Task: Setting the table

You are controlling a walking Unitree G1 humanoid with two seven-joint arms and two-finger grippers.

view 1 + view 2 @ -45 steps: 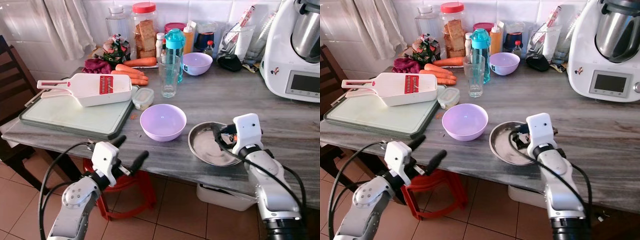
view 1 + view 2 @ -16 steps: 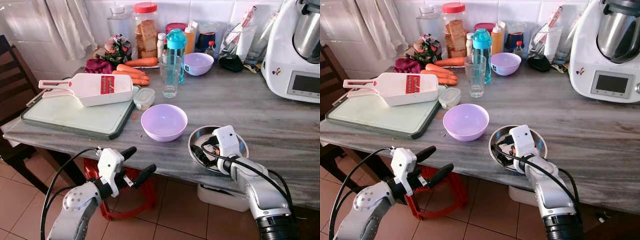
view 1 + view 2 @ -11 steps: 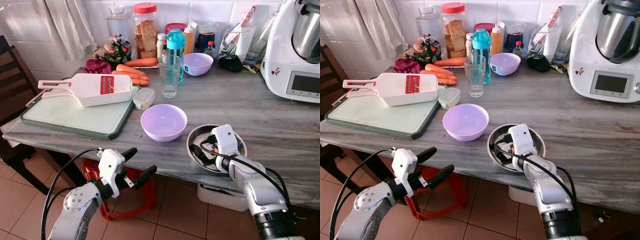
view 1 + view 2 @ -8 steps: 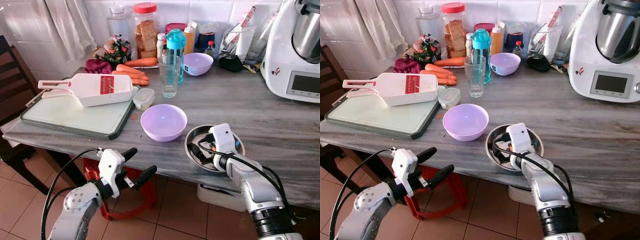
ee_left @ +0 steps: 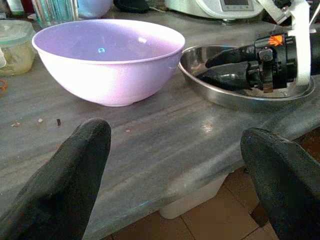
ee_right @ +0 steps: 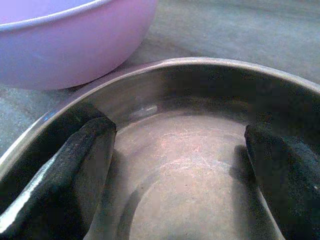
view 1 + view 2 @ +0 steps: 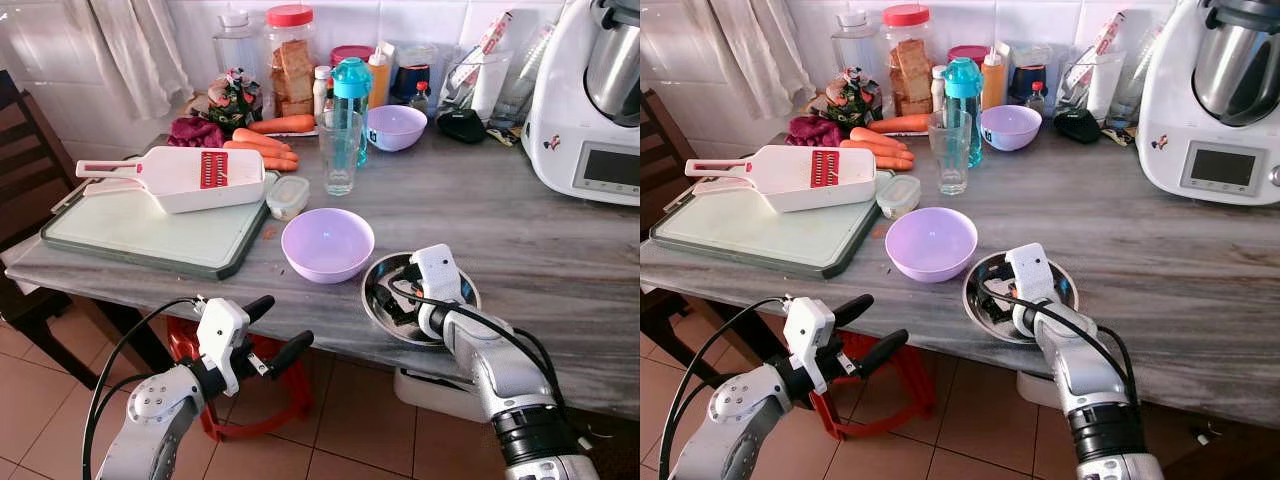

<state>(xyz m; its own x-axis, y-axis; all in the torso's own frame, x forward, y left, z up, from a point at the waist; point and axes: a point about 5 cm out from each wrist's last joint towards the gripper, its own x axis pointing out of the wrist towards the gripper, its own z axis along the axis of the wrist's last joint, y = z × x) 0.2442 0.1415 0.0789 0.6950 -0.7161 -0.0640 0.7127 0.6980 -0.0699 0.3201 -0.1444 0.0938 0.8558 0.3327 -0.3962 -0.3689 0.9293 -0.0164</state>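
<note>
My right claw [image 7: 392, 300] sits spread open inside the steel plate [image 7: 383, 310], near the surface's front edge, at 3 o'clock from the lilac bowl [image 7: 327, 243]. The plate looks light, stiff and slick; I'd pinch its raised rim. My left claw [image 7: 272, 328] hangs open just beyond the surface's front edge.
</note>
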